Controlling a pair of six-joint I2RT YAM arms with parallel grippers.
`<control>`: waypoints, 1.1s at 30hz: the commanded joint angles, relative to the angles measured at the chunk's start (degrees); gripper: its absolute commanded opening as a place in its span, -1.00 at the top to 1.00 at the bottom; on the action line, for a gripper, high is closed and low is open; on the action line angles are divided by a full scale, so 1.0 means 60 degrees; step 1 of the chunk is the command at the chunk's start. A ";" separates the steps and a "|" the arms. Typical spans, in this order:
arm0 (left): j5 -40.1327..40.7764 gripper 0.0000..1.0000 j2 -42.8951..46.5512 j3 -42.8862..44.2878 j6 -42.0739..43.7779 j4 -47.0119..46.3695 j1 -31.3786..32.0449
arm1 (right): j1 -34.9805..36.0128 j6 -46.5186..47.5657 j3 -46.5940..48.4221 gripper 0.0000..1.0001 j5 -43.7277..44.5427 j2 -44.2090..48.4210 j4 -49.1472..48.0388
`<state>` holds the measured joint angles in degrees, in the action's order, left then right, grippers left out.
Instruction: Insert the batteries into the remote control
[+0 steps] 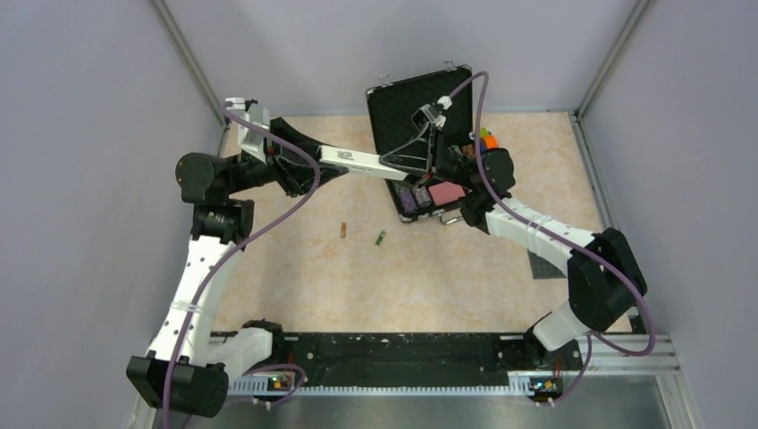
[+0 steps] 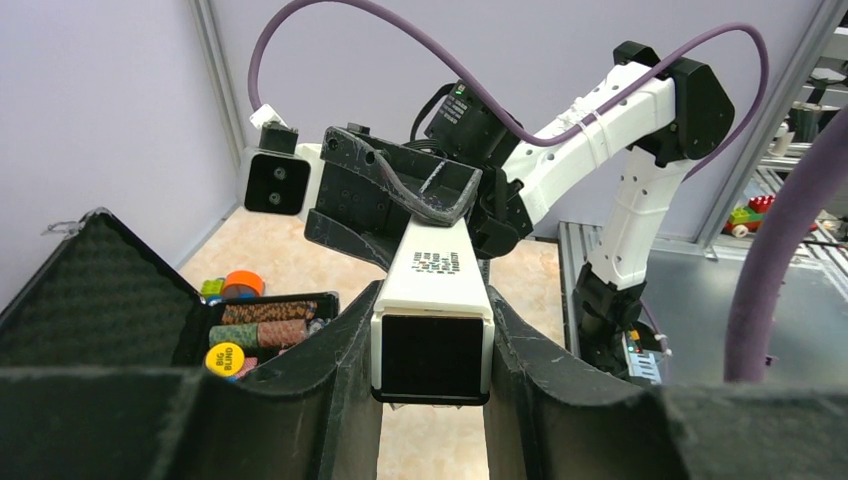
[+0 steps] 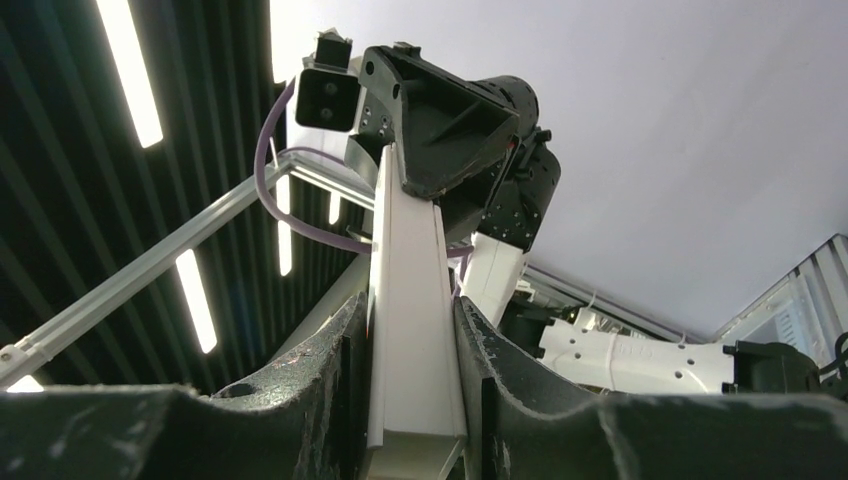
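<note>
On my left, the left gripper is clamped on one end of the remote control, which I see held off the table, spanning the gap between the two arms. Below it, the brownish-red battery and the green battery lie on the table, near each other but apart, with neither gripper touching them. The right gripper pinches the remote's other end, its fingers pressed against both sides. Behind it the black case stands open, with poker chips inside.
</note>
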<state>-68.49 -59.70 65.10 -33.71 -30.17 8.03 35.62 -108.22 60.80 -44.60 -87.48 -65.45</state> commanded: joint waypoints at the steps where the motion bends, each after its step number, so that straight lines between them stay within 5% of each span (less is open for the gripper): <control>1: 0.0386 1.00 -0.0075 0.0415 -0.0569 -0.0671 -0.0471 | -0.0082 -0.0040 -0.0055 1.00 -0.0299 0.0181 -0.1462; 7: 0.0099 1.00 -0.0123 0.0380 -0.0690 -0.0629 -0.0461 | -0.0107 0.0312 0.0203 0.74 -0.0431 0.0208 -0.0784; 14: 0.0144 1.00 0.0040 0.0124 -0.0423 -0.0085 -0.0445 | -0.0110 0.3013 0.0970 0.35 -0.0597 0.0745 0.3611; 22: 0.0400 1.00 0.0085 0.0238 0.0287 0.0826 -0.0445 | -0.0121 0.4631 0.1017 0.00 -0.0425 0.0927 0.6461; 33: 0.0496 1.00 0.0030 0.0367 0.1177 0.1709 -0.0445 | -0.0146 0.5304 0.0821 -0.01 -0.0153 0.1023 0.7483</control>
<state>-68.97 -60.25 65.14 -30.20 -18.81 5.54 34.83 -80.44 65.41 -44.88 -82.61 -25.93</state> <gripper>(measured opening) 0.394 0.518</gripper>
